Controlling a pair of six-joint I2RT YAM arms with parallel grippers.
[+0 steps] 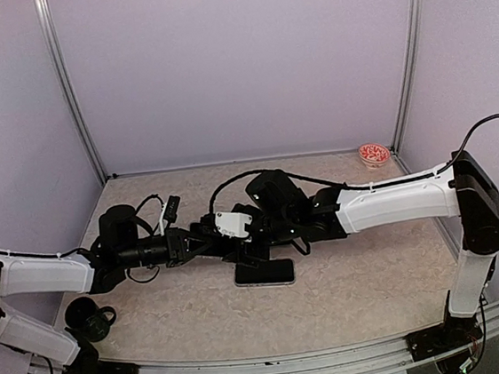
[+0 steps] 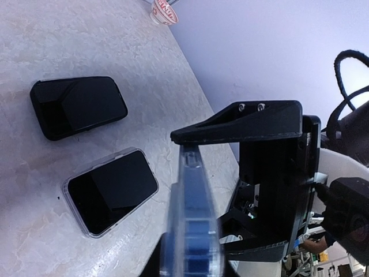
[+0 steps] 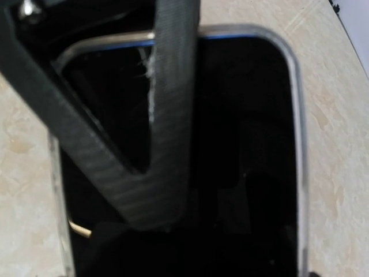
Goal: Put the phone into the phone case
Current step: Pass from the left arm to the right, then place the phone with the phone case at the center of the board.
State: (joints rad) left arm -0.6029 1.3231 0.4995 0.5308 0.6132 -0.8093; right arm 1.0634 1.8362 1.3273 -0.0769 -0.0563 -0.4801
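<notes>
Slab (image 2: 187,231), thin translucent blue, between left fingers (image 2: 242,121); marbled table (image 2: 34,34)

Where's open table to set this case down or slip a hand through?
Front right is bare: the table between the phone and the right arm's base. The back strip left of the bowl is free too. Centre is crowded, both arms meeting just behind that phone.
</notes>
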